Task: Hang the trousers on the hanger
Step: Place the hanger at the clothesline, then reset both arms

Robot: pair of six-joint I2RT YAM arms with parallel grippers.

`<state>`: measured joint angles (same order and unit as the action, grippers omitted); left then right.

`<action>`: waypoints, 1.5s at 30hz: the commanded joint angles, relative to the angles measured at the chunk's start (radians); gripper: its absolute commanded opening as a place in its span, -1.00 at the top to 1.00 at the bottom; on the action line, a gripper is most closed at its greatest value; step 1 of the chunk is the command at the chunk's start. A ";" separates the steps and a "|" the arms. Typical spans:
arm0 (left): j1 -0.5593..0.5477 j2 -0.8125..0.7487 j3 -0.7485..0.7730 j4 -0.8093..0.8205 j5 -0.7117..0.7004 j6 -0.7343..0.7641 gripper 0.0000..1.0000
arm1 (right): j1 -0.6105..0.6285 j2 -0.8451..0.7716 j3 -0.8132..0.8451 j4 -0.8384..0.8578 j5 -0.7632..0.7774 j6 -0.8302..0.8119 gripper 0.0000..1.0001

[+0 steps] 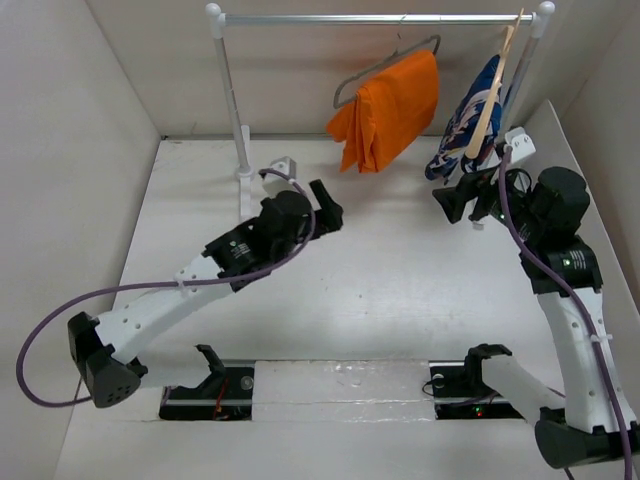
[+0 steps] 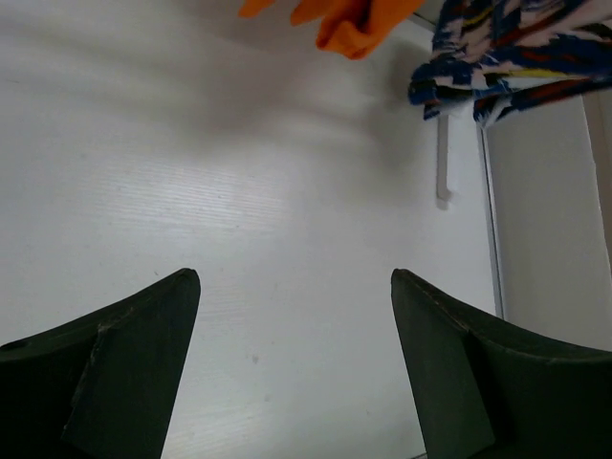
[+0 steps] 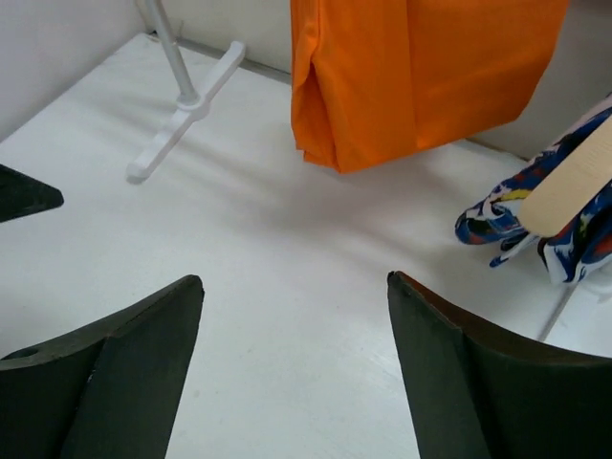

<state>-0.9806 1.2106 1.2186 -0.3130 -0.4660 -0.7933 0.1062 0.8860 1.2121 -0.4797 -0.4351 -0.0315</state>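
Hanging on hanger (image 1: pixel 385 65), trousers (image 1: pixel 390 112), beyond left hand (image 1: pixel 329 211), right hand (image 1: pixel 447 204)

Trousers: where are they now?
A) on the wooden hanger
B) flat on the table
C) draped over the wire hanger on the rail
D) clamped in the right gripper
C: the trousers hang folded over the wire hanger on the rail, clear of the open left gripper and right gripper.
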 commanded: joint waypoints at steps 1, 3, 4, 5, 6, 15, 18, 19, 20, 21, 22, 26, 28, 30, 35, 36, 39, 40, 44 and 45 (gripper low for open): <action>0.163 -0.133 -0.146 0.115 0.208 -0.024 -0.52 | 0.041 0.174 0.157 0.140 0.021 0.018 -0.70; 0.163 -0.154 -0.154 0.111 0.204 -0.023 -0.52 | 0.053 0.210 0.226 0.157 0.044 0.021 -0.72; 0.163 -0.160 -0.151 0.086 0.192 -0.012 -0.52 | 0.064 0.297 0.265 0.186 0.094 0.024 -0.72; 0.163 -0.161 -0.145 0.074 0.188 -0.006 -0.52 | 0.082 0.339 0.306 0.202 0.107 0.025 -0.72; 0.163 -0.164 -0.139 0.057 0.178 0.000 -0.52 | 0.092 0.382 0.395 0.216 0.113 0.021 -0.72; 0.163 -0.258 -0.206 0.032 0.205 0.019 -0.52 | 0.156 0.830 0.857 0.187 0.320 0.027 -0.87; 0.163 -0.264 -0.237 0.043 0.242 0.017 -0.52 | 0.165 0.884 0.899 0.226 0.314 0.111 -0.95; 0.163 -0.264 -0.246 0.045 0.245 0.016 -0.52 | 0.165 0.886 0.888 0.286 0.288 0.137 -0.96; 0.163 -0.263 -0.251 0.051 0.254 0.014 -0.52 | 0.165 0.880 0.839 0.332 0.271 0.194 -0.98; 0.163 -0.257 -0.255 0.057 0.265 0.016 -0.52 | 0.165 0.860 0.802 0.431 0.247 0.221 -0.98; 0.163 -0.255 -0.255 0.060 0.270 0.017 -0.52 | 0.165 0.848 0.766 0.470 0.242 0.252 -0.99; 0.163 -0.237 -0.252 0.069 0.286 0.028 -0.52 | 0.165 0.821 0.664 0.607 0.210 0.340 -0.96; 0.163 -0.230 -0.249 0.068 0.279 0.034 -0.52 | 0.174 0.824 0.678 0.564 0.226 0.322 -0.95; 0.163 -0.224 -0.237 0.058 0.261 0.040 -0.53 | 0.174 0.806 0.666 0.559 0.234 0.306 -0.94; 0.163 -0.194 -0.173 0.019 0.214 0.060 -0.55 | 0.165 0.729 0.575 0.537 0.240 0.276 -0.94; 0.163 -0.184 -0.162 0.011 0.199 0.065 -0.56 | 0.165 0.696 0.563 0.523 0.237 0.263 -0.94; 0.163 -0.172 -0.116 -0.006 0.175 0.089 -0.59 | 0.176 0.603 0.497 0.412 0.242 0.202 -0.98; 0.163 -0.169 -0.087 -0.017 0.165 0.095 -0.60 | 0.185 0.573 0.472 0.368 0.249 0.184 -1.00; 0.163 -0.148 -0.016 -0.047 0.116 0.121 -0.69 | 0.225 0.401 0.342 0.213 0.289 0.069 -1.00; 0.163 -0.148 -0.004 -0.052 0.096 0.127 -0.70 | 0.225 0.362 0.266 0.193 0.289 0.053 -1.00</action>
<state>-0.8165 1.0657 1.1442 -0.3519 -0.3031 -0.7067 0.3042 1.3556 1.5654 -0.1726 -0.1680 0.1211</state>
